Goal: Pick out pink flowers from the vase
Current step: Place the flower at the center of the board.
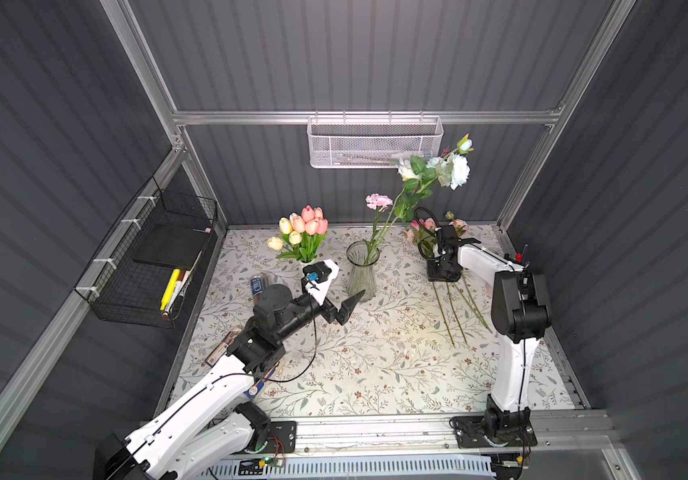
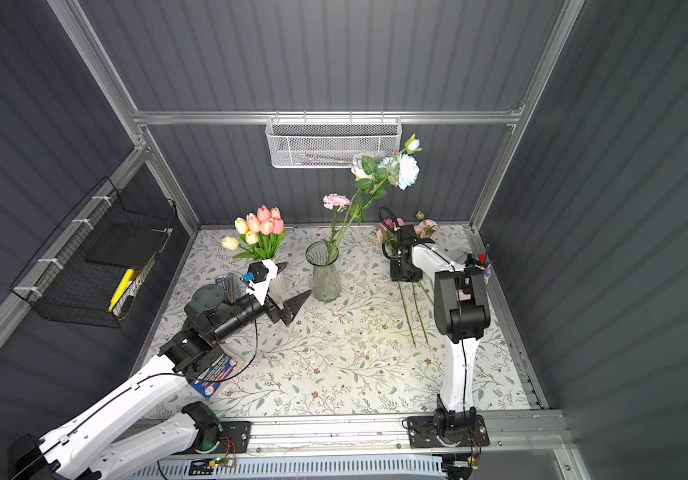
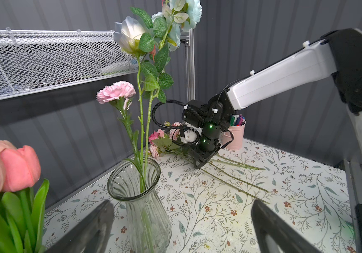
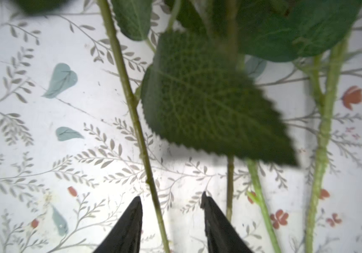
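Pink flowers (image 1: 425, 226) lie at the far right corner of the table (image 1: 375, 374) beneath the right pincer (image 4: 171, 196), jaws parted astride a stem (image 4: 136, 122); next, I reckon, the right pincer must pluck the last pink bloom (image 1: 378, 201) from the vase (image 1: 361, 270).

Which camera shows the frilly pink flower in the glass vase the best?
The left wrist view: the frilly pink flower looks big and sharp there, standing in the ribbed clear glass vase. In both top views it is tiny. The right wrist view misses it, showing only green stems and leaves.
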You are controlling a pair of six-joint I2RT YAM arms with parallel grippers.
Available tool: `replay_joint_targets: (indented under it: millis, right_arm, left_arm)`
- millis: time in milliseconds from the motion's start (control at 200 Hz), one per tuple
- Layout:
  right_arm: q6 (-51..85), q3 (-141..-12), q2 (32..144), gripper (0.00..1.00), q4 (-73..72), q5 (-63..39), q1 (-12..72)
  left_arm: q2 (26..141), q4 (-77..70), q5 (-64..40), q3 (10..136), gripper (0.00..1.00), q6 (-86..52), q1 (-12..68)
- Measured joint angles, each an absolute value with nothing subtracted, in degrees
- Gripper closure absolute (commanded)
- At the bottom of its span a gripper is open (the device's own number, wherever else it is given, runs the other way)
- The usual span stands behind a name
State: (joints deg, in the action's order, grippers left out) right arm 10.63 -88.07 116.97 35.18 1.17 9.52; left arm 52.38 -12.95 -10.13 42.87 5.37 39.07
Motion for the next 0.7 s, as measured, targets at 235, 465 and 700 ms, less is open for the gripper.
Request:
replay_joint_targets:
  millis: [235,465,700]
  right_arm:
    - [14.0,-78.3,103.9,0.48,28.1,-1.8,9.5]
    - [19.0,-67.4,86.7,0.52,19.7,-1.6,11.8]
    - [19.2,-62.0,72.5,0.54,14.6,1.5,23.7]
  left_arm:
    - [52.4,-12.9,-10.4,42.9,0.01,5.4,39.1]
    - [60.1,-7.7,-11.4,49.8,0.09,5.9,39.1]
    - [72.3,-1.8,-11.2,64.7,0.15,3.6,38.2]
